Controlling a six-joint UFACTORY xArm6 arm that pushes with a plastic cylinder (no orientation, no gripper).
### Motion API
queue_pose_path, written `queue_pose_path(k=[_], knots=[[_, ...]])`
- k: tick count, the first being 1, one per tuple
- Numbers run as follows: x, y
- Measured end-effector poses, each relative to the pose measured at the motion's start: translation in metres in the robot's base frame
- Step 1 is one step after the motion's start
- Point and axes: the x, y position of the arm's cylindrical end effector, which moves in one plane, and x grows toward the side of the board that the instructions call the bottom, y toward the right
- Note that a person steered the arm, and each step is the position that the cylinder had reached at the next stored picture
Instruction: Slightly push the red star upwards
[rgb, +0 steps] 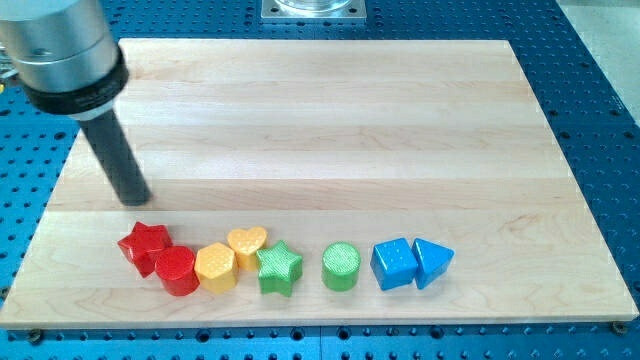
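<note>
Across the whole view: a pale wooden board (330, 120) is seen lying on a blue perforated table (600, 120), with a metal plate (313, 9) showing at the view's top edge.
Arm: a silver and black cylinder (65, 55) is seen at the view's top left, with the straight dark rod (118, 155) slanting down from it toward the view's bottom right.
My tip (135, 201): it is set on the board just above the red star, slightly to the view's left of it — a narrow strip of bare wood is seen between them, so no contact is shown.
Gripper state: no gripper is carried, only the rod, so nothing is grasped or released.
Block row: eight blocks are laid along the view's bottom part of the board.
Blue cube (393, 264): placed against the blue triangle (432, 262), at the row's right end.
Red star (145, 245): found at the row's left end, touching the red cylinder (177, 270) at its lower right.
Orange hexagon (215, 267): pressed between the red cylinder and the green star (279, 267).
Yellow heart (246, 243): set just above the orange hexagon and the green star — touching both.
Green cylinder (341, 267): standing alone, apart from the green star and from the blue cube.
</note>
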Motion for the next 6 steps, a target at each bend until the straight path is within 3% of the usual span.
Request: queue_pose_path(k=[1,2,3,4,6], knots=[[0.054,-0.049],[0.133,-0.045],[0.134,-0.036],[0.118,0.010],[0.102,0.020]])
